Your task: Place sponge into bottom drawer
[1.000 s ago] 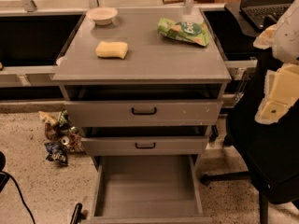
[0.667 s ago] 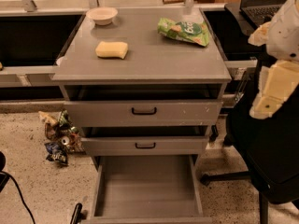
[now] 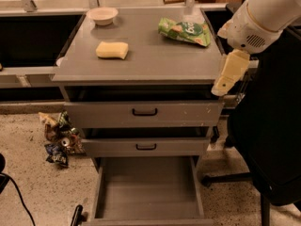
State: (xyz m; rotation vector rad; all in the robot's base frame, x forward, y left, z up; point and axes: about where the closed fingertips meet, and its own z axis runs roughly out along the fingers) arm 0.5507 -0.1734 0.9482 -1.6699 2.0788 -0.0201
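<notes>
**Sponge on desk top; bottom drawer pulled out**

The grey flat-topped cabinet desk (image 3: 155, 60) fills the centre of the view. A black office chair (image 3: 268, 140) stands just beside its right edge.

The bottom drawer (image 3: 146, 187), the lowest and deepest of the three grey ones, is pulled well out toward the front, with its plain grey floor exposed. Above it, the top drawer (image 3: 108, 114) and the middle drawer (image 3: 113, 147), both with black handles, each sit slightly ajar.

The robot's white rounded arm (image 3: 263, 13) comes in from the upper right. The pale-yellow gripper (image 3: 225, 79) hangs tilted just outside the desk's right edge, near the front-right corner and apart from the sponge. I cannot tell whether it is parted or closed.

A green crinkled snack bag (image 3: 184, 31) lies near the back-right corner. The pale-yellow rounded foam sponge (image 3: 112, 50) lies flat on the left half of the top, about midway between the back and front edges. A small white bowl (image 3: 102, 15) sits at the back-left corner. Crumpled wrappers (image 3: 59, 138) lie on the speckled floor below the left edge.
</notes>
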